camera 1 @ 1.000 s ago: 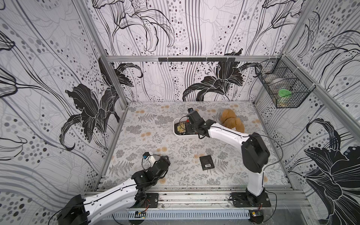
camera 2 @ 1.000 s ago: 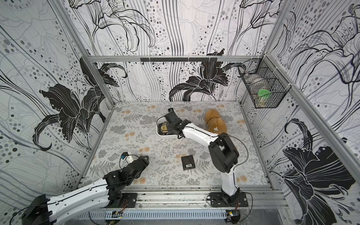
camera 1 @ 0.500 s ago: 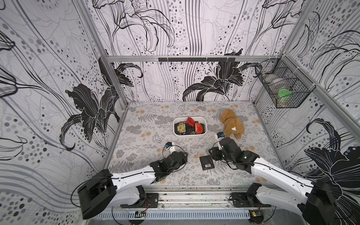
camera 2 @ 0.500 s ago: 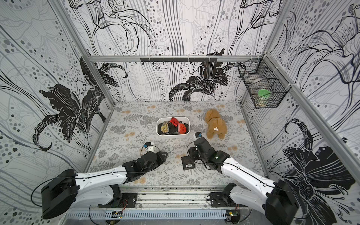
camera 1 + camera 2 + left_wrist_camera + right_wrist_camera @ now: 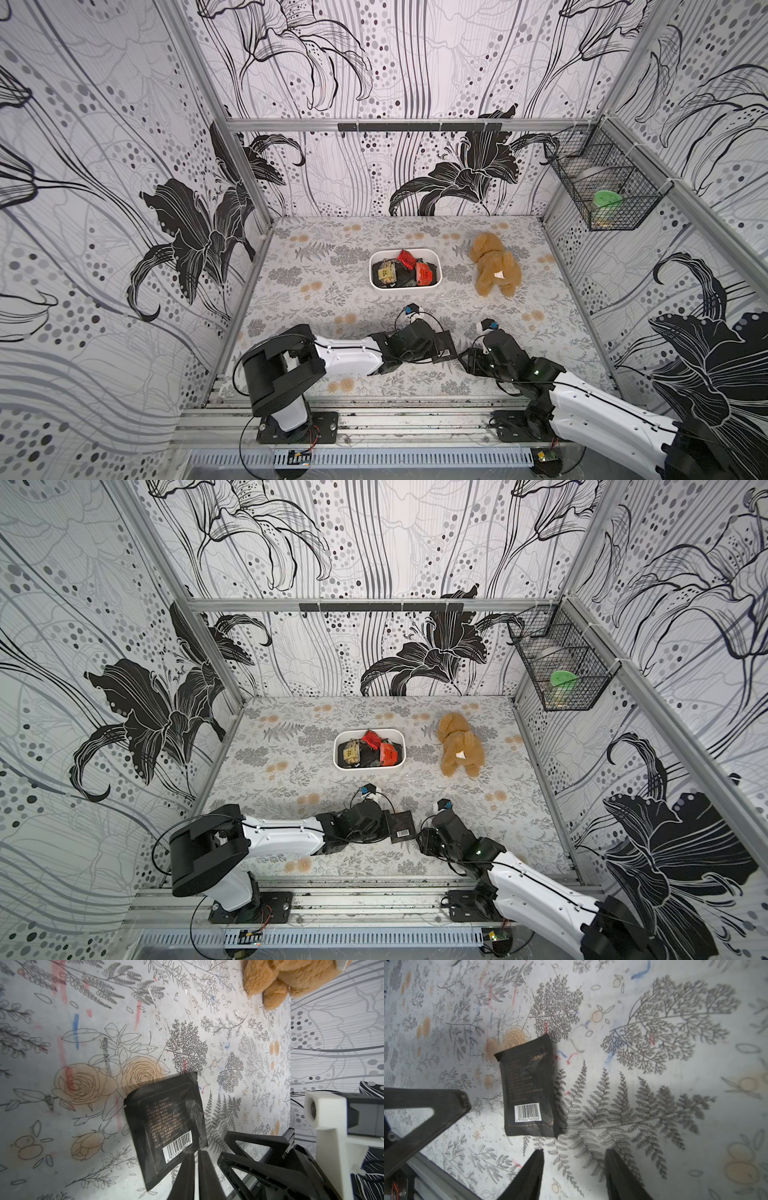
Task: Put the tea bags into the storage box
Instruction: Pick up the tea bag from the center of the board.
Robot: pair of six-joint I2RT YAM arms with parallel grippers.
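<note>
Left wrist view crops the left gripper (image 5: 196, 1154) at the frame's edge. Only two dark fingers show, drawn almost together with a thin slit between them. Their tips sit at the barcode edge of a loose tea bag (image 5: 166, 1118), and whether they touch or nip it cannot be made out. Its small print is too faint to read, and the plush toy (image 5: 270, 978) is cut off there too. In both top views that black sachet lies on the tablecloth (image 5: 291, 771) between the two grippers, well apart from the storage box (image 5: 370, 768), where the other tea bags (image 5: 368, 752) overlap too much to count. The left arm (image 5: 282, 837) lies low, stretched along the table toward the sachet. The right arm (image 5: 536, 889) reaches in low beside it, its elbow cut off by the frame. The right gripper (image 5: 574, 1151) is half open over bare cloth just short of the sachet, empty.
</note>
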